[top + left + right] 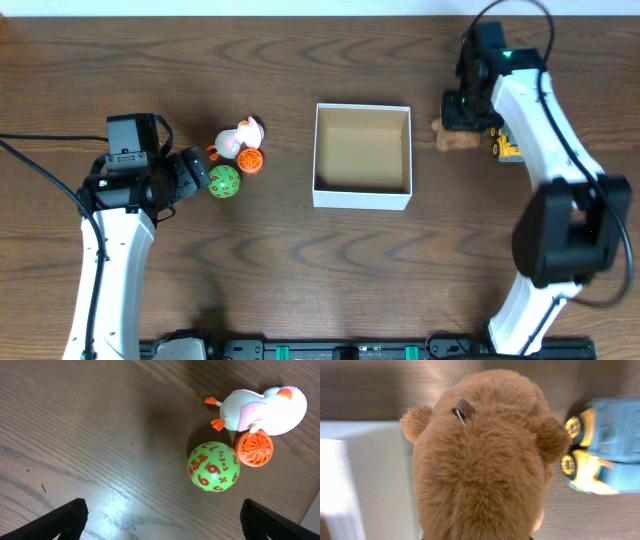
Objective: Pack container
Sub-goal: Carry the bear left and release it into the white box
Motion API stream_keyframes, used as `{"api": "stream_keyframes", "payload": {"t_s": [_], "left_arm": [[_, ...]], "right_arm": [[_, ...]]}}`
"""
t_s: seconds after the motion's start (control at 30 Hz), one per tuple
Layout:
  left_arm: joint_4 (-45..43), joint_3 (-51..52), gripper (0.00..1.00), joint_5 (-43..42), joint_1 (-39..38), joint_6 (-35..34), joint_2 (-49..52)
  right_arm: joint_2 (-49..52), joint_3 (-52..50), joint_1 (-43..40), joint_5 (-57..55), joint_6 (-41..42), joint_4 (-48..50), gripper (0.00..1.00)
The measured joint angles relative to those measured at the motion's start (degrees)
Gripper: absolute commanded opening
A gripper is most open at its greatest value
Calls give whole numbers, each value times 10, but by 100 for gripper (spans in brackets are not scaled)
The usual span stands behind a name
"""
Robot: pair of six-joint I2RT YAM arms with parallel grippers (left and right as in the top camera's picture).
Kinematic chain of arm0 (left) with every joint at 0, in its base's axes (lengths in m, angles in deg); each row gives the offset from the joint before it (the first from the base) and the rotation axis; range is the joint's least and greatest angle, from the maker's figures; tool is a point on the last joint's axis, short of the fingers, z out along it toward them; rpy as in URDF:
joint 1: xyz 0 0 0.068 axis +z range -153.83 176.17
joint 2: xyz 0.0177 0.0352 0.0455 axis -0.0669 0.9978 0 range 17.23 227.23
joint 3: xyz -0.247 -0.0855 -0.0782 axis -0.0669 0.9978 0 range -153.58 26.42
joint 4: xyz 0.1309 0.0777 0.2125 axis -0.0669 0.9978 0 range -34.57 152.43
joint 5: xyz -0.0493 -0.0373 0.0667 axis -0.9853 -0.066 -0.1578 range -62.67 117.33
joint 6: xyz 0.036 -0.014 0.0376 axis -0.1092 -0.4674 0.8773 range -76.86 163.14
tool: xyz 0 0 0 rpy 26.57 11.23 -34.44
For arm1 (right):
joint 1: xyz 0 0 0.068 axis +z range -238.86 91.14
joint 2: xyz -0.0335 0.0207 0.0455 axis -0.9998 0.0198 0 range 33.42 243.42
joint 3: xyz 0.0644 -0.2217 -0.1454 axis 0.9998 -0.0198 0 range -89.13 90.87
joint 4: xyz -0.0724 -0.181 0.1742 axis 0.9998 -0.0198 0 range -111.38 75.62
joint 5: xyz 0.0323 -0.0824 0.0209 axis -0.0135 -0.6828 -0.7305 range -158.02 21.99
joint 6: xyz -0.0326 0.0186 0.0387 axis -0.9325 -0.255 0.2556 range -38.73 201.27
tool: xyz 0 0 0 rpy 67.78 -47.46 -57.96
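Note:
The container [362, 155], a square white-walled box with a tan inside, stands empty at the table's middle. My left gripper [196, 178] is open and empty just left of a green numbered ball [224, 182]. In the left wrist view the gripper [162, 527] is below the green ball [213, 466], an orange ball [254, 449] and a white-and-pink duck [262, 410]. My right gripper [466, 118] holds a brown teddy bear [458, 137] up off the table just right of the container. The bear [480, 460] fills the right wrist view and hides the fingers, which have closed on it.
A yellow-and-blue toy truck [507, 147] lies right of the bear; it also shows in the right wrist view [600, 455]. The container's white wall [365, 475] is close on the bear's left. The duck [240, 138] and orange ball [250, 160] sit left of the container.

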State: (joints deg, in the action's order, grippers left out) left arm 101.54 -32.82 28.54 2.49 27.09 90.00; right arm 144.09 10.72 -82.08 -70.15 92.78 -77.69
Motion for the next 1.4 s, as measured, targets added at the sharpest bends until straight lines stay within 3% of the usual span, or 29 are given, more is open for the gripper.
{"api": "stream_keyframes", "payload": {"t_s": [0.27, 0.57, 0.87, 0.9, 1.0, 1.07, 1.2, 1.4], "left_arm": [[0, 0, 98, 0, 0, 0, 0], [0, 0, 98, 0, 0, 0, 0], [0, 0, 98, 0, 0, 0, 0], [0, 0, 98, 0, 0, 0, 0], [0, 0, 98, 0, 0, 0, 0], [0, 0, 98, 0, 0, 0, 0], [0, 0, 98, 0, 0, 0, 0], [0, 0, 98, 0, 0, 0, 0]], "right_arm": [[-155, 38, 126, 2, 68, -21, 1], [-87, -68, 235, -17, 219, 24, 1], [-25, -143, 227, -35, 268, 110, 5], [-23, -143, 222, -36, 269, 116, 8], [-22, -143, 209, -40, 276, 125, 35], [-21, -144, 203, -42, 272, 133, 41], [-20, -147, 199, -44, 245, 161, 67], [-20, -147, 200, -44, 172, 178, 86]]}}
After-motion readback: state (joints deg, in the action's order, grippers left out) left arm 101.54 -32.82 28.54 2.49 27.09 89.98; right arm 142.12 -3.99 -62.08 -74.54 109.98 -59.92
